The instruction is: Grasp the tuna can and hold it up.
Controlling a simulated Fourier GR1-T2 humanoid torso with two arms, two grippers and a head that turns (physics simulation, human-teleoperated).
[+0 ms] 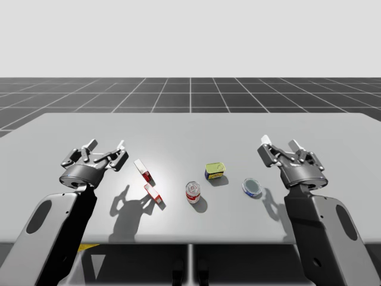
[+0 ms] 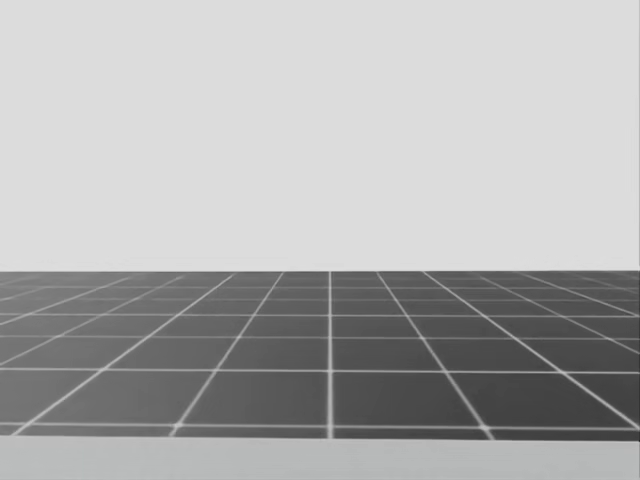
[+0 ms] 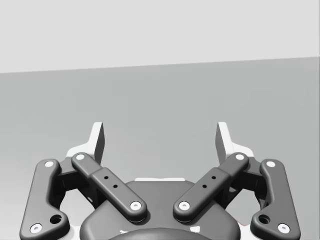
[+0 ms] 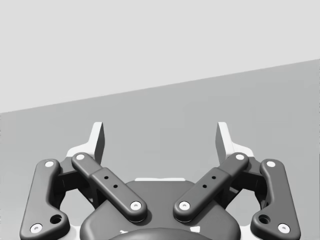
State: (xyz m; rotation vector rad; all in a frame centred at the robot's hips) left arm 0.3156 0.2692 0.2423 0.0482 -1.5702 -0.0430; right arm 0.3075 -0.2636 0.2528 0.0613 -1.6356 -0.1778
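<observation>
tuna can: the low blue round can lies flat on the grey table, around 4 o'clock from the table's middle, with nothing touching it.
nearest neighbour: a yellow-green tin stands at the can's 10 o'clock, near but apart.
right gripper: the robot's right gripper hovers at the can's 1 o'clock, fingers spread wide and holding nothing.
step in hand: to my eye the reach is not yet begun, and the right arm is the natural one for it.
doing it well: i'd bring that gripper toward its 7 o'clock until it is over the can. the can is low, so the fingers need to drop almost to the table and straddle it before closing on its side wall. then lift straight up.
care: keep the inner finger off the tin.
further out: a red-and-white can and two red boxes lie off at the tuna can's 9 o'clock.
left gripper: the left gripper is spread open and empty, well apart beyond the boxes, and is best left idle.
</observation>
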